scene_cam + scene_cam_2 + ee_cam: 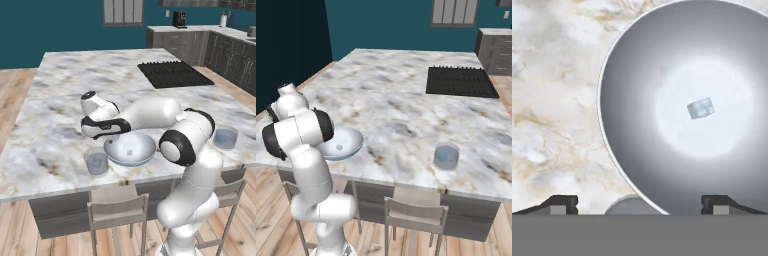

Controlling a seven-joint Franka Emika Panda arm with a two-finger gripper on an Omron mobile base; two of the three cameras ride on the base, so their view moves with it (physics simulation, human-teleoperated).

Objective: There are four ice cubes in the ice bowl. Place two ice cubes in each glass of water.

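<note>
My own white arm covers the far left rim of the wide, shallow, pale blue-grey glass bowl [131, 150] from the left base camera, and its left half from the right one. My hand camera cuts that bowl off at the right edge. The short clear tumbler [97, 162] left of the bowl is too hazy for me to count any cubes inside. The far tumbler's [446, 156] contents are equally unreadable.

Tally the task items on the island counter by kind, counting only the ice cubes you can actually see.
Ice bowl: 1
Glasses of water: 2, one left of the bowl, one far to its right
Ice cubes visible: 1, lying in the bowl
Total: 4
</note>
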